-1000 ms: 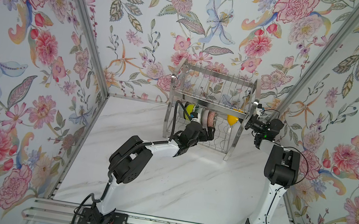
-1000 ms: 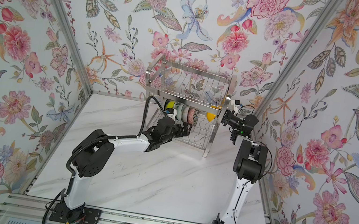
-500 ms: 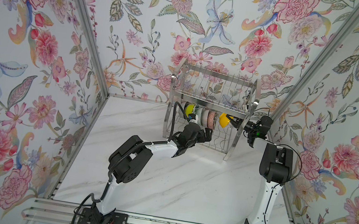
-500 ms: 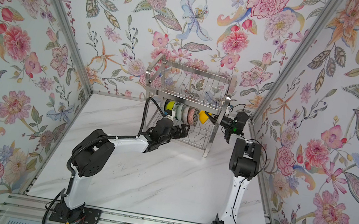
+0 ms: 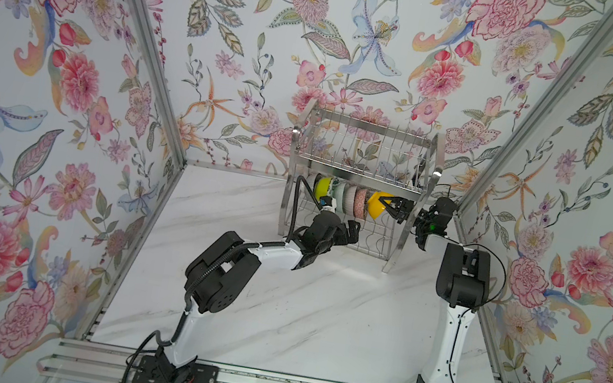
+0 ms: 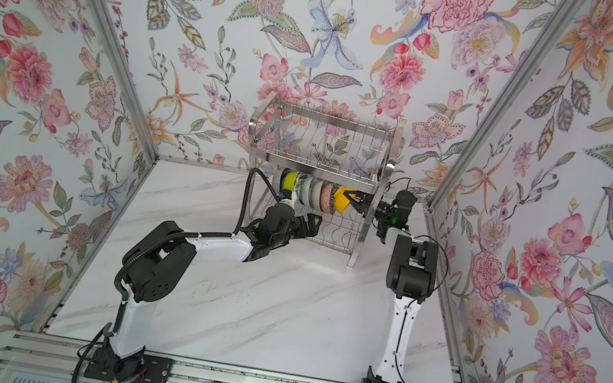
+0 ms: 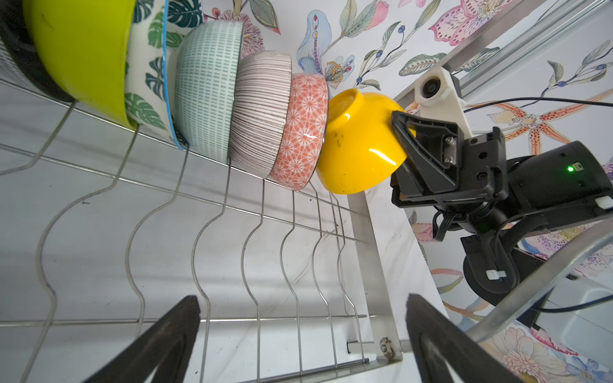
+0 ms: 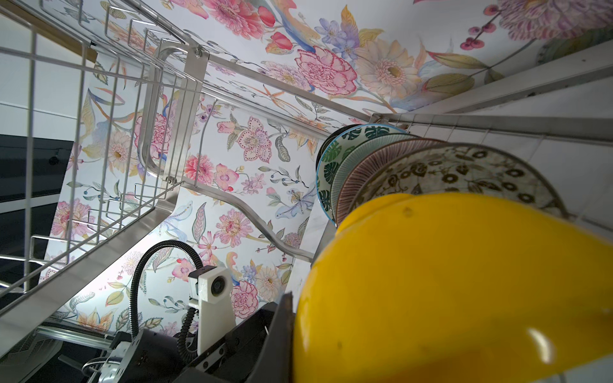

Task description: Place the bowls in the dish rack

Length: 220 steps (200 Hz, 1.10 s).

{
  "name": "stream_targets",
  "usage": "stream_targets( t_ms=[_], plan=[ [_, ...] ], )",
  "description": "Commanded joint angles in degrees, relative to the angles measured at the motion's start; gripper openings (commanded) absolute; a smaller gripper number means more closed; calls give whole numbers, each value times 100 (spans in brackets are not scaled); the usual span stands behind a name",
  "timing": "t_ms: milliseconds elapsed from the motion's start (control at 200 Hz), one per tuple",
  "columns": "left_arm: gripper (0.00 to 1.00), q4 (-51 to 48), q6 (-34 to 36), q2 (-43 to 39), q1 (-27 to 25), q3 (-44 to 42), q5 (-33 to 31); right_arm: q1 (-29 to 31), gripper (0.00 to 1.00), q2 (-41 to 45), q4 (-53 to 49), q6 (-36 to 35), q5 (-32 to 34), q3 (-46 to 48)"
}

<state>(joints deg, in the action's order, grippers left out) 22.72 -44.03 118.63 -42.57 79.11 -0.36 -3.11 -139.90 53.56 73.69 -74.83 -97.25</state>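
Left wrist view shows my right gripper, clenched on the yellow bowl, has just brought it into the dish rack against the coral-patterned bowl, so only release remains, while my left gripper gapes empty

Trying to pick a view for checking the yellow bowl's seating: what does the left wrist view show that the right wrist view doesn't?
Only the left wrist view: the lime-green bowl, the wavy wires under the row, the open left gripper, and the right gripper from outside, shut on the rim of the yellow bowl. Only the right wrist view: the upper tier of the dish rack and the dark-patterned inside of the neighbouring bowl. Both: the yellow bowl at the row's end and the leaf-print bowl.
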Motion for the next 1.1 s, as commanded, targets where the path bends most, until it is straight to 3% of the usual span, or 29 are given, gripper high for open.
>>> stream_targets(
  t_ms=[0,125,290,701,856,946,1096],
  plan=[
    [99,76,8,-86,99,-69,8,63,0,-166,165,32,115,-216],
    [99,81,4,-54,103,-62,10,74,0,-170,160,-27,283,-127],
    [99,93,-3,-21,113,-36,36,49,0,-65,-357,-721,480,164],
    [99,116,9,-26,142,-146,43,-108,0,-132,-904,-1255,671,190],
    [99,119,0,-16,152,-144,40,-110,6,-83,-1270,-1571,706,204],
    [99,110,0,-26,153,-154,53,-110,16,-39,-1357,-1635,737,211],
    [99,110,-9,-85,150,-217,43,-111,23,108,-1547,-1796,792,267]
  ],
)
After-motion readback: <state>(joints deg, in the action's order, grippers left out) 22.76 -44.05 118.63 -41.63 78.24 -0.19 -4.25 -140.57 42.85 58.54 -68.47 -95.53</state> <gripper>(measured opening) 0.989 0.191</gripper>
